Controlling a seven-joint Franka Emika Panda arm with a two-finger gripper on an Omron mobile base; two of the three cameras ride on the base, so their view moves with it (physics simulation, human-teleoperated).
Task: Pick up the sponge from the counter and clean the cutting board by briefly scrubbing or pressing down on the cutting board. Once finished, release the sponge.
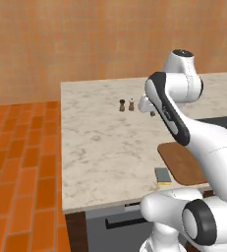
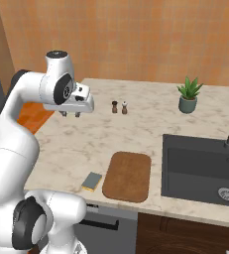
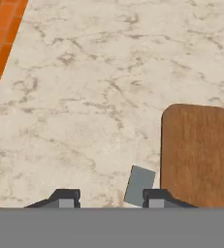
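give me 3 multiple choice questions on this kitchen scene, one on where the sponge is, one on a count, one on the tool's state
1. Where is the sponge?
A. on the board
B. on the counter beside the board
C. in the sink

2. How many small shakers stand on the counter?
A. two
B. four
C. none

3. What is the tool doing?
A. gripping the sponge
B. pressing on the board
C. open, above the counter, holding nothing

Key: 1 B, it lies just left of the board; 2 A, a dark and a light one stand together; 3 C, the hand view shows its fingers apart with nothing between.

sponge [image 2: 91, 181] flat on counter [image 2: 86, 144], beside cutting board [image 2: 128, 176]
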